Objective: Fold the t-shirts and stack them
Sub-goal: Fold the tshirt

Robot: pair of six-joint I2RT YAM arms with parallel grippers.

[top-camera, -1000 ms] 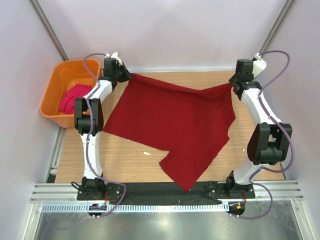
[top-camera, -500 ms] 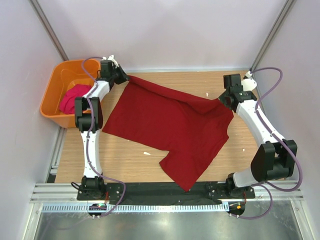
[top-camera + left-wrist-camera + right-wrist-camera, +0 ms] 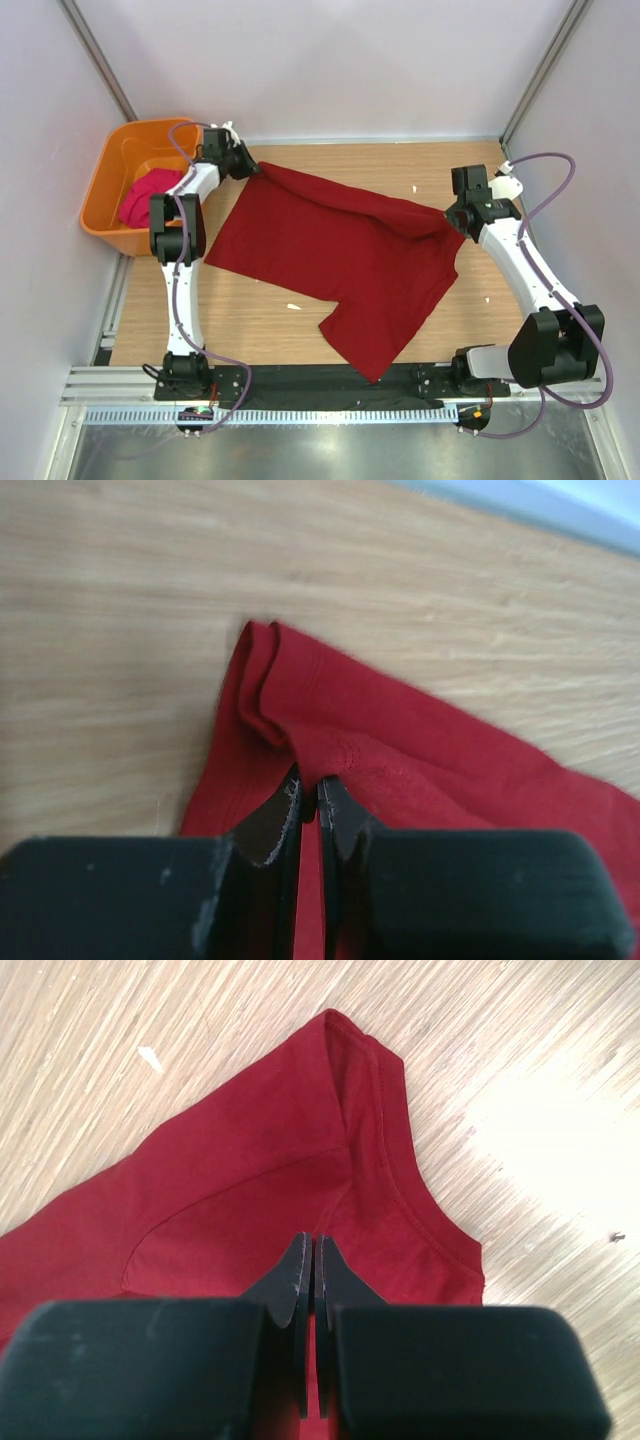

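At the upper left, the pink t-shirt [image 3: 148,195] lies in the orange tub [image 3: 108,165]. Your left gripper [image 3: 243,166] pinches a corner of the crimson t-shirt [image 3: 340,250], which is spread mid-frame. The right gripper [image 3: 453,214], pressed together, pinches the opposite corner. Lay that top edge flat before letting go.

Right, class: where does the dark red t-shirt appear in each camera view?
Top external: dark red t-shirt spread across the middle.
Left wrist: its bunched corner at centre, running to the lower right.
Right wrist: it fills the centre and lower left.
Shared landmark: the wooden table beneath it.
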